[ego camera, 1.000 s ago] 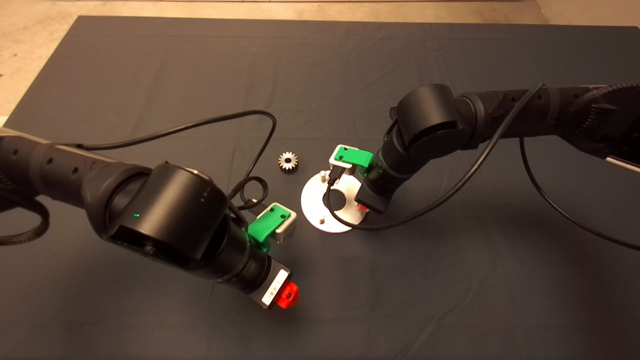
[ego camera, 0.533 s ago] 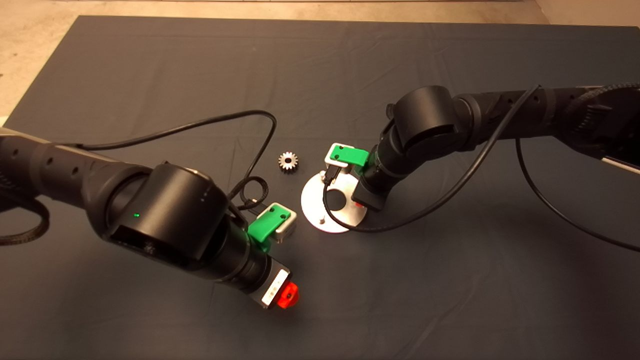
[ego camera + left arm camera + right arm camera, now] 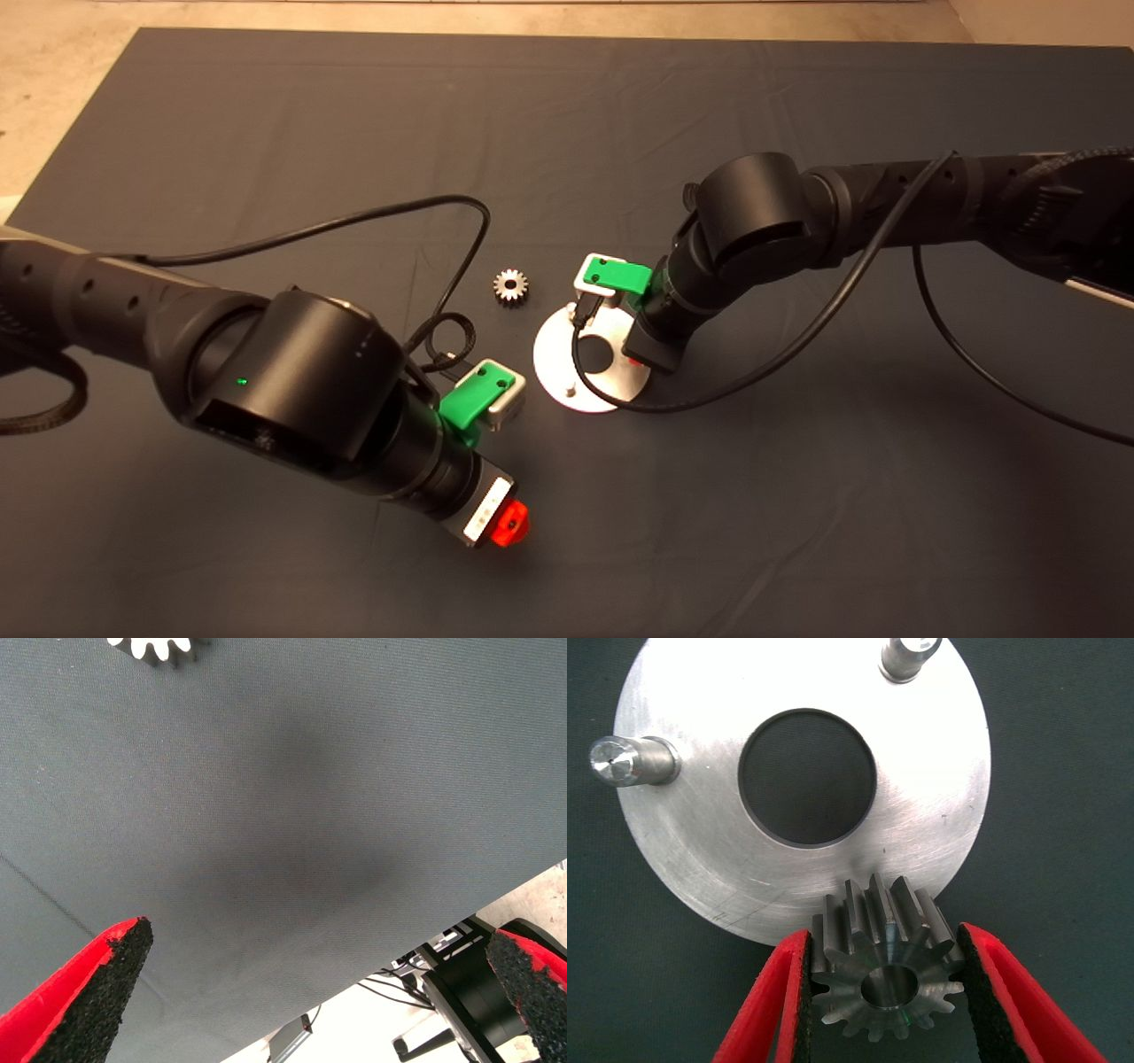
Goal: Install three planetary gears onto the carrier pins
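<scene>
The silver disc [image 3: 567, 350] lies mid-mat; its carrier pins stand upright, one near its front edge [image 3: 571, 389]. In the right wrist view two pins [image 3: 616, 759] [image 3: 911, 656] show on the disc [image 3: 700, 859]. My right gripper [image 3: 636, 361] hovers over the disc's right edge, shut on a planetary gear [image 3: 886, 970] held flat between its pads at the disc's rim; a third pin is hidden. A second gear [image 3: 511, 287] lies on the mat left of the disc, and its teeth show in the left wrist view [image 3: 151, 647]. My left gripper [image 3: 508, 525] is open and empty near the mat's front.
A black cable [image 3: 399, 213] from the left arm loops over the mat left of the loose gear. The right arm's cable [image 3: 673, 403] drapes past the disc's front edge. The mat's edge and a stand on the floor [image 3: 461, 983] show in the left wrist view.
My right gripper has shifted slightly left and back over the disc with the gear in it. The left arm and the loose gear have not moved.
</scene>
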Controlling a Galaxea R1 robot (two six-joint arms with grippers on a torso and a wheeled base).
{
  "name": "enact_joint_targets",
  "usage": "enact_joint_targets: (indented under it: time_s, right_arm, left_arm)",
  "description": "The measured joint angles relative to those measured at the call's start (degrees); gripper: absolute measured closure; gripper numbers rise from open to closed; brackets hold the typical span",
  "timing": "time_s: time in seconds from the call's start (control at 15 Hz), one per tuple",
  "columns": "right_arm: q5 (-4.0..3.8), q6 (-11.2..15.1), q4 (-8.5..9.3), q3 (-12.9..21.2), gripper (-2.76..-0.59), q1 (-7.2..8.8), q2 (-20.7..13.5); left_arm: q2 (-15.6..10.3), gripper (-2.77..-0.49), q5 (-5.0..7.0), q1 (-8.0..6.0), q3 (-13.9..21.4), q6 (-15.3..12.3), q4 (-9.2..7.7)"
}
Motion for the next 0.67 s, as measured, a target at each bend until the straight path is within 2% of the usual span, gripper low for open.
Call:
enact_joint_targets:
  time_s: [0.27,0.47,0.67]
  right_arm:
    - [-0.55,-1.3,-0.67,0.0,-1.0,0.01,0.0]
    - [-1.78,-1.4,-0.67,0.0,-1.0,-0.01,0.0]
    - [-1.93,-1.4,-0.67,0.0,-1.0,-0.01,0.0]
  left_arm:
    - [0.0,-2.75,-0.01,0.0,0.0,0.0,0.0]
    - [0.0,-2.75,0.0,0.0,0.0,0.0,0.0]
    - [0.0,-2.75,0.0,0.0,0.0,0.0,0.0]
